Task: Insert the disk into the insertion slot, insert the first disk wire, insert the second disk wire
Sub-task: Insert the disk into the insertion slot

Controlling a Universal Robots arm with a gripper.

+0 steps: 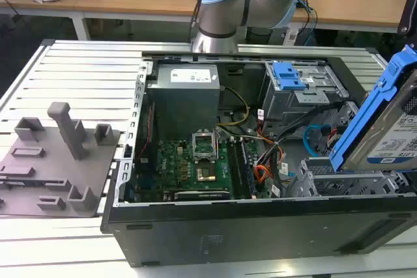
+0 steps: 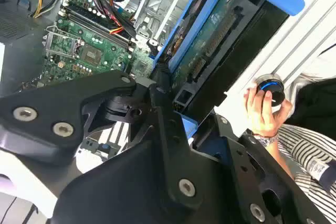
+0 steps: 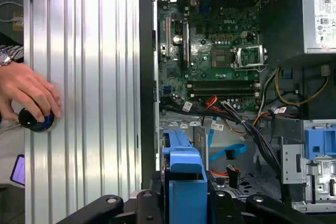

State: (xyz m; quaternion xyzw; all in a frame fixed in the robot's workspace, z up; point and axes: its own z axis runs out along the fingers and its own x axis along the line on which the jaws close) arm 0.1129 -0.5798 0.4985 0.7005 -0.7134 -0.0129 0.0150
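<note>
Your gripper [image 2: 181, 103] is clamped on the disk [image 1: 391, 131], jaws closed across its edges. The disk hangs tilted just above the slot [image 1: 332, 177], its long axis slanting down toward the slot and its lower end nearest.

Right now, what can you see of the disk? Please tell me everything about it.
The disk is a flat silver drive with a white label in a bright blue plastic carrier. It is tilted at the exterior view's right, lower end close above the insertion slot. The second wrist view shows its green circuit-board underside. The gripper clamps the carrier near one end.
</note>
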